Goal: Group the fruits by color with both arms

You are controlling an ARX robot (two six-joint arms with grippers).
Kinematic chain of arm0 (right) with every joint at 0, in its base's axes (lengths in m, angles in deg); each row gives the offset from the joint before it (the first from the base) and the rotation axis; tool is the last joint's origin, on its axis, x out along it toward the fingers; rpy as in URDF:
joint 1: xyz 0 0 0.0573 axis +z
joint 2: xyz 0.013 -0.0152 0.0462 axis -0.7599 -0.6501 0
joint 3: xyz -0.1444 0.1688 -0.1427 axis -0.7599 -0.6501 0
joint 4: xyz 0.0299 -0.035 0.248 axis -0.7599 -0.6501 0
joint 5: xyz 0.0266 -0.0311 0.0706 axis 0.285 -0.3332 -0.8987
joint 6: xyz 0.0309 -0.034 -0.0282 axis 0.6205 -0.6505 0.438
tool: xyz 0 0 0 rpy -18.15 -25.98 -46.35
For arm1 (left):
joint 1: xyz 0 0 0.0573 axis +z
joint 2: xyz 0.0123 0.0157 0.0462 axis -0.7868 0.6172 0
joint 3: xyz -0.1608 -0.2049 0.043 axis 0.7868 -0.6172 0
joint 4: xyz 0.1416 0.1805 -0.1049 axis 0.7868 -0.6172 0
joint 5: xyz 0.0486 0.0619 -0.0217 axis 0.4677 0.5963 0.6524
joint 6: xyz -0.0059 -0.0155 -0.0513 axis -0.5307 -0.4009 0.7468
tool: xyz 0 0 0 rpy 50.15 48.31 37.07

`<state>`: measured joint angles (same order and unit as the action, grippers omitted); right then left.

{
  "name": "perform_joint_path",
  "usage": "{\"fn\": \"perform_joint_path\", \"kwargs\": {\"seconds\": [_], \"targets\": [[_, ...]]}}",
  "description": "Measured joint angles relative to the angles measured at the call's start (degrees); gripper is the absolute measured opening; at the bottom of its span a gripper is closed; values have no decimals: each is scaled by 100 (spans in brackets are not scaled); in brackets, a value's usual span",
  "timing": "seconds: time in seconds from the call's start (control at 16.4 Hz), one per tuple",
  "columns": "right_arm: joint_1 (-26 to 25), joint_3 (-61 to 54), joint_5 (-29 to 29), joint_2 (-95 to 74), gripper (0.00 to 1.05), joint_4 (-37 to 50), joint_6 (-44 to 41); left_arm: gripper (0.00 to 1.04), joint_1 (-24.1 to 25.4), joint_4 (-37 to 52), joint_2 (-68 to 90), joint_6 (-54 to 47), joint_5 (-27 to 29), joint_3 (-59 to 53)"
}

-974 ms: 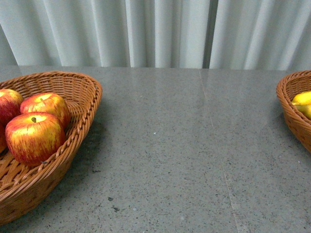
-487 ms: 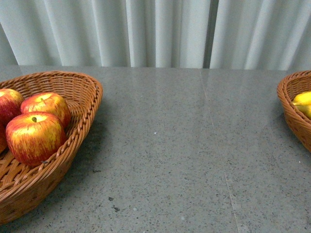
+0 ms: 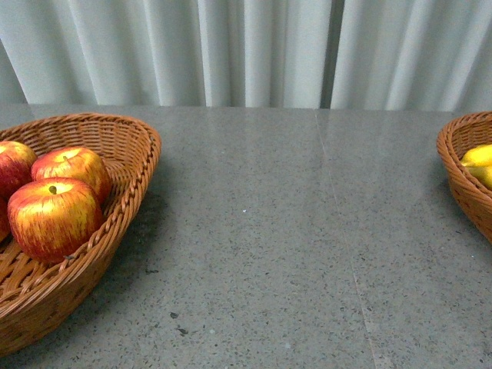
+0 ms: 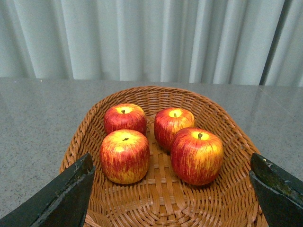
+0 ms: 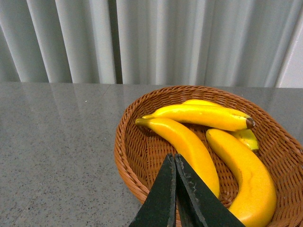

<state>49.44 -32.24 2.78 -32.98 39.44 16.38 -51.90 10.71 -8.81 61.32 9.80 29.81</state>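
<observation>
four apples (image 4: 161,142) sit in the left basket (image 4: 227,198), framed between the left gripper (image 4: 173,194)'s spread, empty jaws; bananas (image 5: 213,142) fill the right basket (image 5: 124,156) beyond the right gripper (image 5: 176,163)'s closed, empty tips.

Four round red apples (image 4: 161,142) streaked with yellow sit upright, short brown stems pointing up, clustered together in a woven brown basket (image 4: 90,127) on the grey tabletop (image 3: 269,231); the two nearer the rim's far side sit side by side, and the two in front of them are slightly larger in view, one touching its neighbour behind. Well apart, at the other end of the tabletop, four long curved glossy yellow bananas (image 5: 189,142) lie on their sides in a second woven basket (image 5: 124,156), overlapping one another, one with a dark brown tip showing toward the basket's far wall.
</observation>
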Motion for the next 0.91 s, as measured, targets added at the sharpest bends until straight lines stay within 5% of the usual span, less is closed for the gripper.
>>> {"fn": "perform_joint_path", "kwargs": {"seconds": [0.43, 0.91], "targets": [[0, 0, 0, 0, 6, 0, -2, 98, 0, 0, 2, 0, 0, 0], [0, 0, 0, 0, 99, 0, 0, 98, 0, 0, 0, 0, 0, 0]]}}
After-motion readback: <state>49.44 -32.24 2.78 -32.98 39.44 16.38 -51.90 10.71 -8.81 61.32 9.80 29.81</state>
